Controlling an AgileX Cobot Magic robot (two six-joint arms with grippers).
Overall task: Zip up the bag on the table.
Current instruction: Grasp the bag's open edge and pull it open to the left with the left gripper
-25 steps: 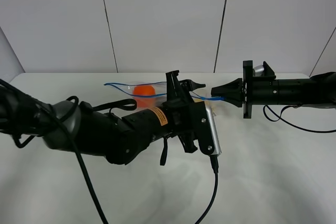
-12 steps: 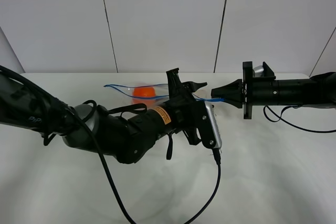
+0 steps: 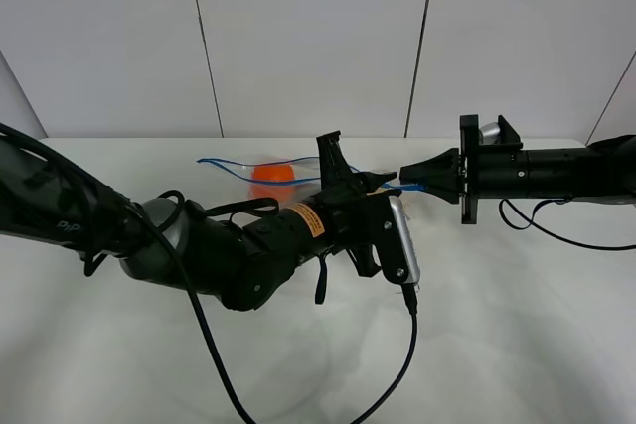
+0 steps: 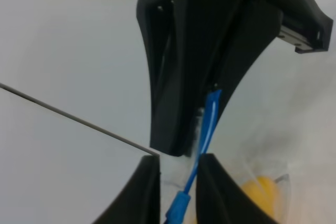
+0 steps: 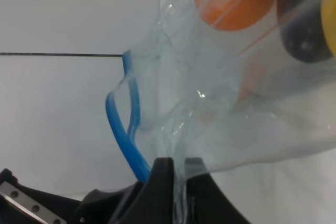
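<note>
Even, diffuse light fills the high view. The table (image 3: pixel 517 345) reads bright white, with only faint, soft shadows at lower centre. Both wrist views are soft and slightly hazy, the dark foreground at their lower edges is blurred, and the bag (image 5: pixel 236 103) carries small glints.

Bag (image 3: pixel 241 168) mid sect. hidden behind left gripper (image 3: pixel 376 182); produce (image 5: pixel 236 1) cut off at pic edge.

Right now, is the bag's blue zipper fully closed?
No, the blue zipper strips of the bag bow apart in the right wrist view.
</note>
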